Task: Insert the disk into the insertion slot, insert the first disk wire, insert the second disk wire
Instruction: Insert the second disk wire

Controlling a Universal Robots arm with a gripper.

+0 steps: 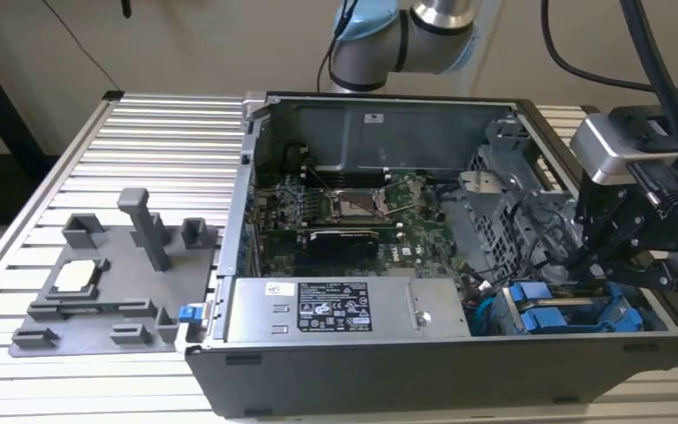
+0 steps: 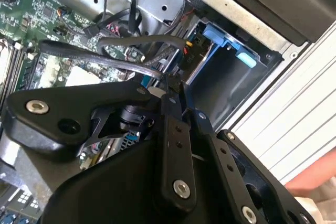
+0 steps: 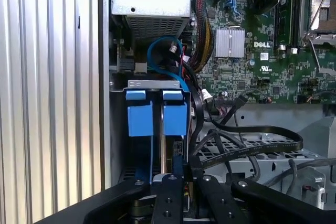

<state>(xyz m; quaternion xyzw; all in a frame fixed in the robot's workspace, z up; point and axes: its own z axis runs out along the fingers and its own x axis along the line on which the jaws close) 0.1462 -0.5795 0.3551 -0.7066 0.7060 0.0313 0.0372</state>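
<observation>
The insertion slot (image 3: 155,84) is a grey metal cage with blue fittings (image 3: 139,119) in the case corner, also seen as blue tabs (image 1: 551,314) in the exterior view. A dark slab between the blue rails looks like the edge of the disk (image 3: 169,153) seated in the bay. My gripper (image 3: 185,167) hovers right at that edge, its fingers (image 2: 170,124) closed together on the end of a flat black disk wire (image 2: 105,59). The wire loops back over the cage (image 3: 262,148). In the exterior view the gripper (image 1: 598,265) reaches down into the case's right side.
The open computer case holds a green motherboard (image 1: 339,208) and a labelled grey power-supply box (image 1: 339,309). Blue and black cables (image 3: 157,51) crowd the space beside the bay. A grey fixture with posts (image 1: 103,283) lies on the slatted table (image 1: 139,141) at the exterior view's left.
</observation>
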